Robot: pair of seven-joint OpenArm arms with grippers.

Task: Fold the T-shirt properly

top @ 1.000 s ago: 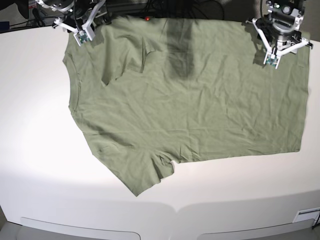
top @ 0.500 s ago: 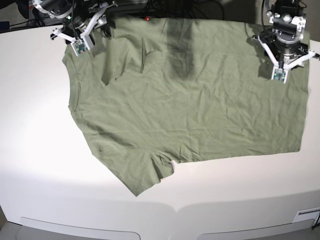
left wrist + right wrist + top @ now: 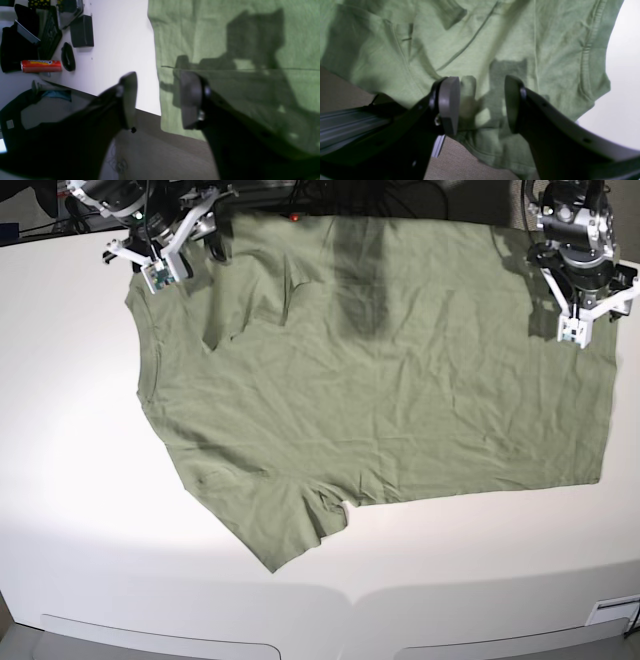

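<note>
T-shirt (image 3: 380, 370) unmoved; left hand (image 3: 578, 330) shifted toward its edge, both hands about half open, empty

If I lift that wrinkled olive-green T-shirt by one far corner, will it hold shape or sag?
The wrinkled olive-green T-shirt will probably sag: creases suggest thin, limp cloth. Spread flat over the white table, it would likely drag and bunch rather than slide as one piece.

a white table (image 3: 70, 380) fills the base view, its front edge curved. in the left wrist view, off past the table's far side, a red can (image 3: 41, 66) lies on its side. just beside it sits a small black oval thing (image 3: 68, 56), and near that a black box (image 3: 82, 31). a dark keyboard (image 3: 50, 32) lies beside them. dark cables (image 3: 330, 195) run behind the table.
</note>
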